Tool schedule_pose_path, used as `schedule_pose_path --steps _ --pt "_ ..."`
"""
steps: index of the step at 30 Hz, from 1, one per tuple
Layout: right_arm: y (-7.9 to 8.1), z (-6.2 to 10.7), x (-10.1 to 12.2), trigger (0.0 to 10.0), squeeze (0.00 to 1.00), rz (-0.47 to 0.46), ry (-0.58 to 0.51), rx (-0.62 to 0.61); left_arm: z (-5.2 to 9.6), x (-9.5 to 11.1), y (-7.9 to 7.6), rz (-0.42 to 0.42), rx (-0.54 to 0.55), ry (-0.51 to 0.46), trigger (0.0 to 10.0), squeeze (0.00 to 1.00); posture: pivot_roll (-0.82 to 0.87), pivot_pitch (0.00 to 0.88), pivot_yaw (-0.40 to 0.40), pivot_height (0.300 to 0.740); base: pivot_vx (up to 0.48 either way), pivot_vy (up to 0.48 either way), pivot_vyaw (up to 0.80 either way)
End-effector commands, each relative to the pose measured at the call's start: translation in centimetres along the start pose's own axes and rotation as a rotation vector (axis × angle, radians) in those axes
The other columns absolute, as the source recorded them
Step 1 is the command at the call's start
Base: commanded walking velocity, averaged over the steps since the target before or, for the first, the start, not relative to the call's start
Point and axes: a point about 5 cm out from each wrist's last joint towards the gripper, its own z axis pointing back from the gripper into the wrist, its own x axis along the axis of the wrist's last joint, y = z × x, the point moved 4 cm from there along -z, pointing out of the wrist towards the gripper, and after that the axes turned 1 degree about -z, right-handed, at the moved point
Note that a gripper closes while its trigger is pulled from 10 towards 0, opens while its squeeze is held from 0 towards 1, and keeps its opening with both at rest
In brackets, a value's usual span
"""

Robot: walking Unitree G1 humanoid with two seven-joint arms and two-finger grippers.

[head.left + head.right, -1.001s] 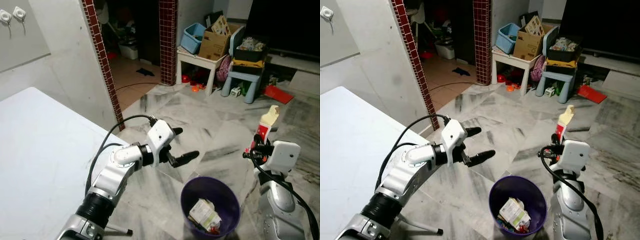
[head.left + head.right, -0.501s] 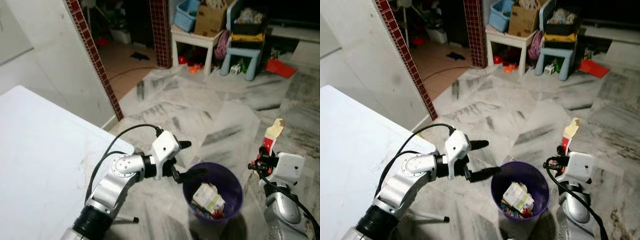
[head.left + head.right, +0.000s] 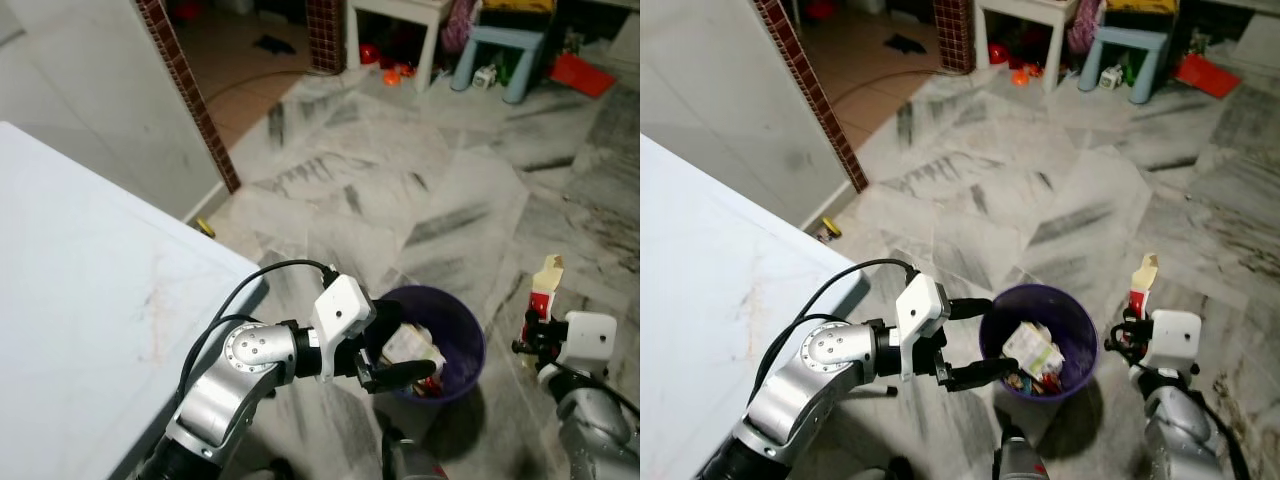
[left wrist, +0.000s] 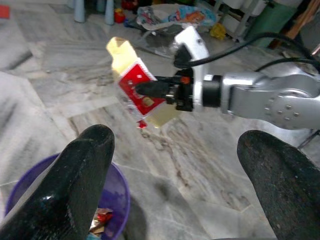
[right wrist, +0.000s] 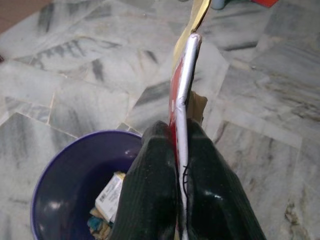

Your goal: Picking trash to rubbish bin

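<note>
A purple bin (image 3: 470,338) stands on the marble floor with a crumpled white pack (image 3: 410,345) and other trash inside. My left gripper (image 3: 1000,338) is open and empty, held over the bin's near-left rim. To the right of the bin, my right gripper (image 3: 530,338) is shut on a flattened red and cream carton (image 3: 543,285), which stands upright above the fingers. In the right wrist view the carton (image 5: 186,75) rises from between the shut fingers (image 5: 155,175), with the bin (image 5: 65,165) below and beside it. The left wrist view looks past its wide-apart fingers (image 4: 82,185) at the carton (image 4: 140,90).
A white table (image 3: 80,300) fills the left side, its corner close to my left arm. A red-tiled pillar (image 3: 185,90) stands behind it. A small white table (image 3: 400,15), a blue stool (image 3: 505,45) and toys lie at the far end of the floor.
The camera has tipped down and drawn nearer, so the bin now lies just beneath my open left gripper. The right gripper still holds the carton upright beside the bin.
</note>
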Motion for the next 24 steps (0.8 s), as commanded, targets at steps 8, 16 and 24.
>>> schedule_pose_path --steps 8,16,24 --pt "0.5 -2.3 -0.2 10.0 0.0 0.03 0.07 0.128 0.1 1.3 -1.1 -0.008 -0.028 -0.009 10.0 0.0 -0.13 0.413 0.109 0.74 0.0 0.0 0.0" --pt "2.2 -4.2 1.3 10.0 0.0 -0.014 0.062 0.232 0.3 1.8 -1.1 0.0 -0.027 -0.008 10.0 0.0 -0.12 0.44 0.113 0.74 0.0 0.0 0.0" --pt "4.7 -6.2 4.1 10.0 0.0 -0.052 0.012 0.324 1.1 0.7 -0.5 -0.015 0.0 0.05 10.0 0.0 -0.1 0.46 0.117 0.74 0.0 0.0 0.0"
